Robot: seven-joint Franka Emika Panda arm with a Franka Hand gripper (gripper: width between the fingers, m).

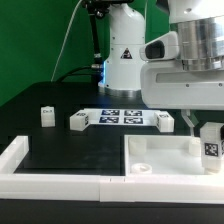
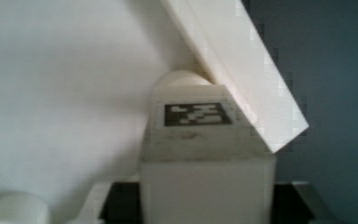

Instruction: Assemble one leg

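Between the fingers of the hand [image 1: 207, 132], clamped firmly: one leg [image 1: 210, 148], tag facing out. Held on the tabletop [image 1: 160, 152], just beside its raised rim. Seemingly mid-seating. Already stands in a corner mount; needs twisting in. Farther off on the table [image 1: 60, 140], three spare legs [image 1: 80, 121].

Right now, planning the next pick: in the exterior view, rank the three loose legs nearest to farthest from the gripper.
1. Right-end leg, at the marker board, by the gripper and held leg.
2. Left-end leg, board's other end.
3. Far-left leg, alone.
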